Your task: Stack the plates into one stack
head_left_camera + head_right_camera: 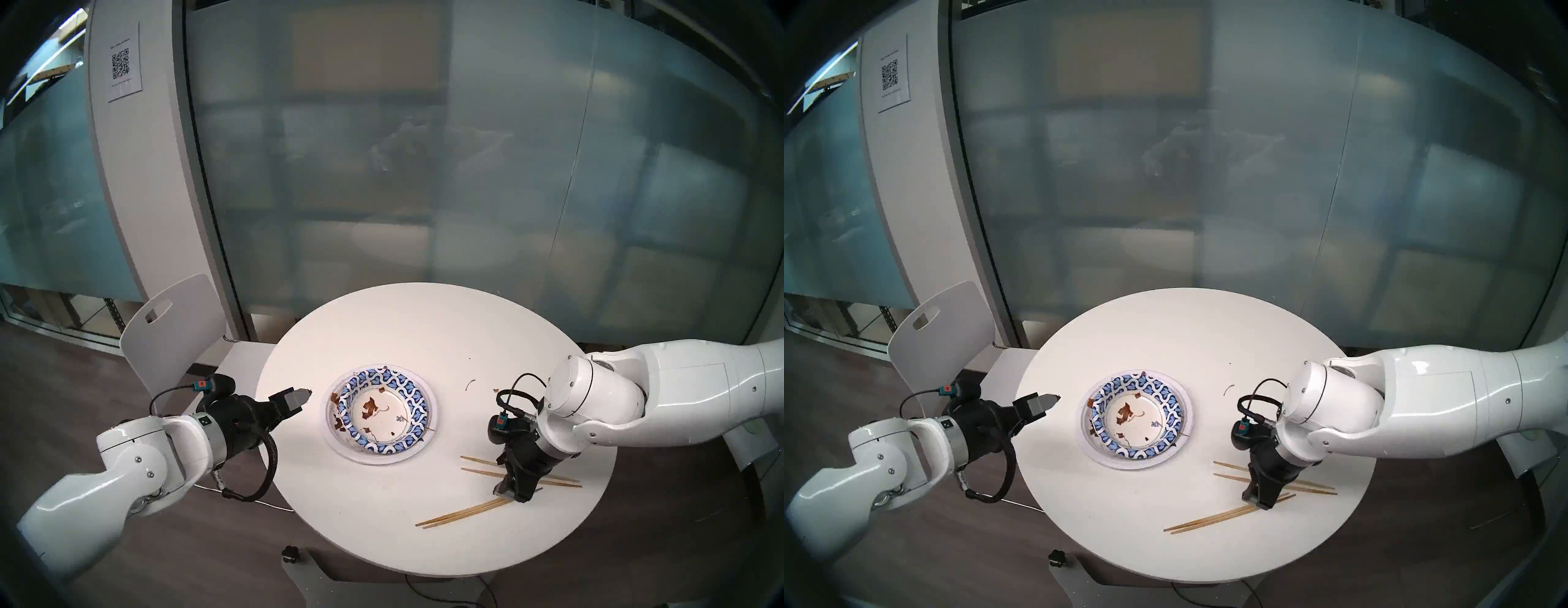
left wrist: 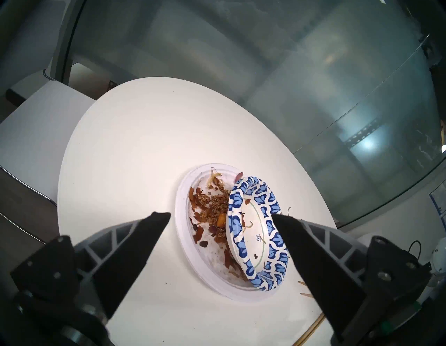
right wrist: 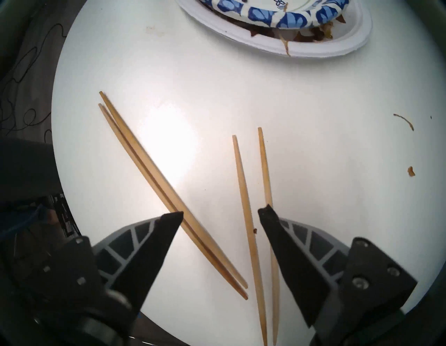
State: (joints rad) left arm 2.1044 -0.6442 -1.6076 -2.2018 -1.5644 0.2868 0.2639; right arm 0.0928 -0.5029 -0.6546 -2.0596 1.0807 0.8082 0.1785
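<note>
- Left hand (image 1: pixel 303 397), fingers apart and empty, points across the counter (image 1: pixel 424 322) at my stack (image 1: pixel 382 414), which lies just beyond its tips.
- Right hand (image 1: pixel 511 488), also apart and empty, hangs over the chopsticks (image 1: pixel 462 511), farther from the stack.
- Top blue plate (image 2: pixel 258 239) sits tilted on scraps (image 2: pixel 214 207).

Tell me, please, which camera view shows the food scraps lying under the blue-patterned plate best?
The left wrist view: there the blue-patterned plate sits tilted, exposing the brown food scraps on the white plate beneath. The right wrist view shows only a sliver of scraps under the rim. Both head views look down from above, so the patterned plate hides nearly all of them.
</note>
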